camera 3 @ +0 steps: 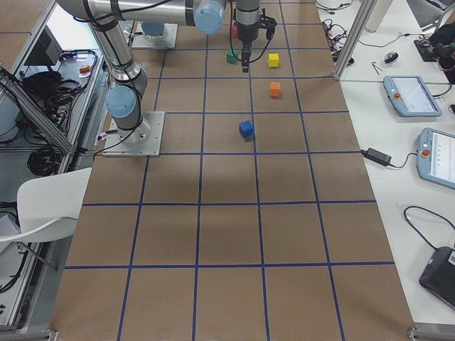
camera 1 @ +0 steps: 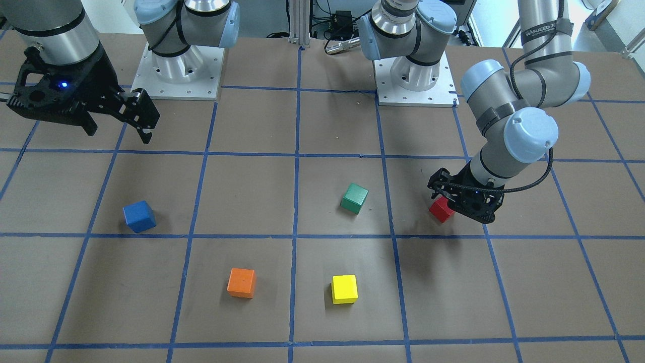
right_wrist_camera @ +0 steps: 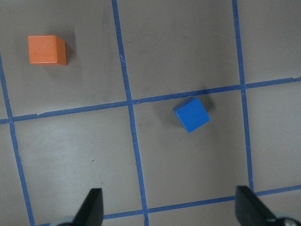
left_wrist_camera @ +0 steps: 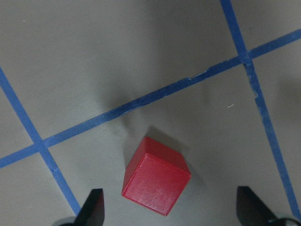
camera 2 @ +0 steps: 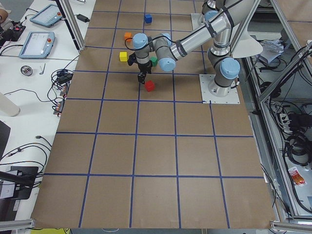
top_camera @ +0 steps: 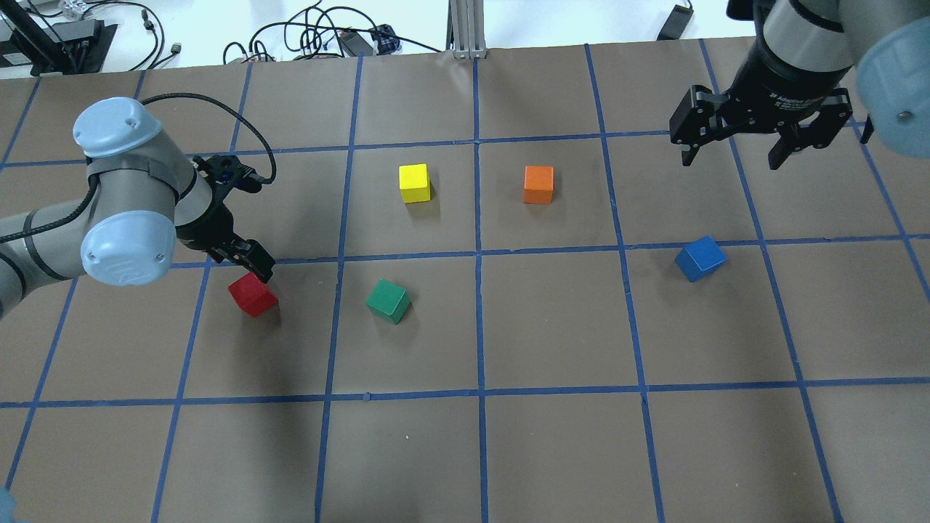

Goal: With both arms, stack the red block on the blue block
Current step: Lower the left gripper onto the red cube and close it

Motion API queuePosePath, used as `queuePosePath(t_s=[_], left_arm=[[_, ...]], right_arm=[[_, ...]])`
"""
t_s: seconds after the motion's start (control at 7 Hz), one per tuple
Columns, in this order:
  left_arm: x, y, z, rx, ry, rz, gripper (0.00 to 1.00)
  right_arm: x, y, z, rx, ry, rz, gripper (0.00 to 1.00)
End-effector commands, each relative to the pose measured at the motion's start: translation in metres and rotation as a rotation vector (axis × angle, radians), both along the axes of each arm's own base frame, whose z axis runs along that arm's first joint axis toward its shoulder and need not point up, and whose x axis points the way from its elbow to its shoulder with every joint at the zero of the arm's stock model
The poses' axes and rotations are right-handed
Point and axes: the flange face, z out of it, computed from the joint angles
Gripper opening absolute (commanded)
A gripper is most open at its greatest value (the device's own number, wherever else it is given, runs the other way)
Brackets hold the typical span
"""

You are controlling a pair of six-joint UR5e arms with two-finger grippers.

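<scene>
The red block [top_camera: 252, 295] lies on the brown table, left of centre in the overhead view. My left gripper [top_camera: 245, 260] hangs just above it, open and empty. In the left wrist view the red block [left_wrist_camera: 156, 182] sits between the two spread fingertips [left_wrist_camera: 94, 205], which do not touch it. The blue block [top_camera: 700, 258] lies alone on the right side. My right gripper [top_camera: 732, 161] is open and empty, held high behind the blue block. In the right wrist view the blue block [right_wrist_camera: 193, 114] is well ahead of the gripper.
A green block [top_camera: 388, 301] lies right of the red block. A yellow block [top_camera: 414, 182] and an orange block [top_camera: 538, 184] lie farther back. Blue tape lines grid the table. The arm bases [camera 1: 176, 70] stand at the robot's edge.
</scene>
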Motion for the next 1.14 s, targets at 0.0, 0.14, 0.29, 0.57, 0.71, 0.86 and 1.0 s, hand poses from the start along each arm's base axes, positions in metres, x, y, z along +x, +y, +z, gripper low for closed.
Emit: queuePosePath(t_s=[0.0,0.14,0.29,0.57,0.71,0.86,1.0], left_arm=[[-0.001,0.012,-0.036,0.04,0.001,-0.03,1.0],[-0.002,0.015,-0.043,0.031,-0.003,-0.033,1.0],[-0.002,0.016,-0.047,0.031,-0.003,-0.033,1.0],[0.001,0.016,-0.045,0.03,-0.035,-0.037,0.45],[0.004,0.014,-0.042,0.024,-0.066,-0.038,0.14],[0.004,0.012,-0.035,0.005,-0.069,-0.036,0.0],[0.001,0.002,-0.014,-0.047,-0.07,-0.03,0.0]], right_arm=[[-0.003,-0.001,0.001,0.0,0.012,-0.002,1.0],[-0.005,0.0,-0.002,0.009,0.015,0.017,1.0],[-0.005,-0.002,0.004,-0.006,0.016,0.025,1.0],[-0.007,0.0,0.007,-0.012,0.018,0.022,1.0],[-0.007,0.0,0.002,-0.003,0.016,0.024,1.0],[-0.007,0.0,0.002,-0.003,0.019,0.032,1.0],[-0.007,0.0,0.008,-0.015,0.02,0.031,1.0]])
